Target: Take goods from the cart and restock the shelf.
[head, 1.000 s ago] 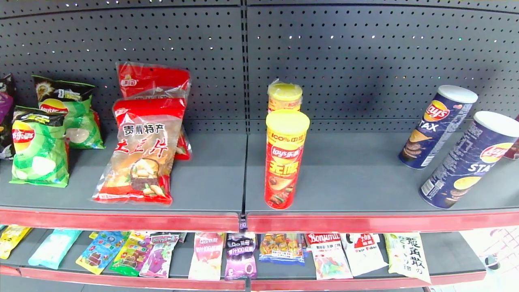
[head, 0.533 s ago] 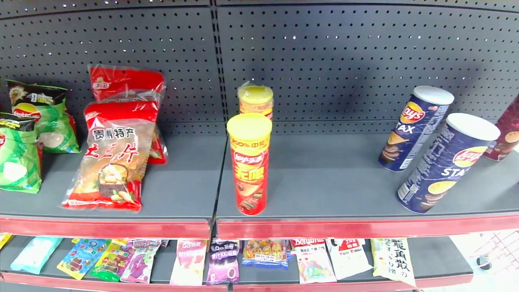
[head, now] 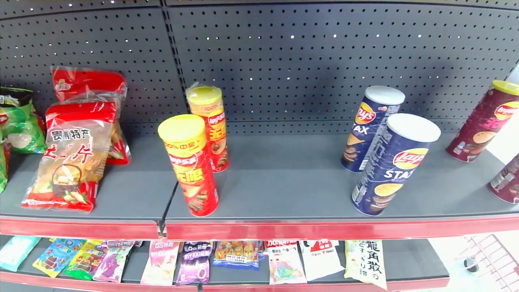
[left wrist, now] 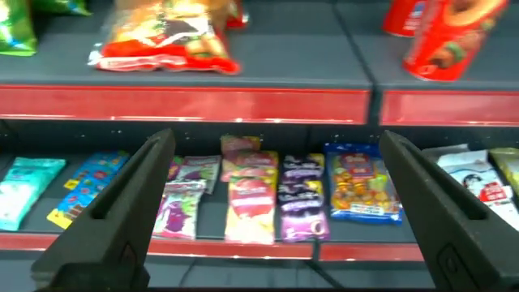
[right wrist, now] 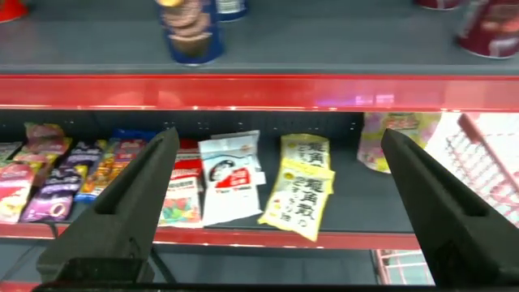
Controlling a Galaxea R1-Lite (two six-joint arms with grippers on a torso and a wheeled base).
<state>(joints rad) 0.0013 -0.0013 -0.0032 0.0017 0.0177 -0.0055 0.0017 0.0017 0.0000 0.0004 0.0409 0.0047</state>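
Tool on left arm (left wrist: pixel 276 138) spread wide, right tool (right wrist: pixel 280 134) likewise, facing shelf (left wrist: pixel 186 104)

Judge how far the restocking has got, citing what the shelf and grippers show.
Done: red canisters and blue canisters stand on the upper shelf, though which were just placed cannot be told. In hand: nothing; the left gripper and right gripper are open and empty, facing the lower shelf. Left: a bare stretch between the canister groups could take more goods.
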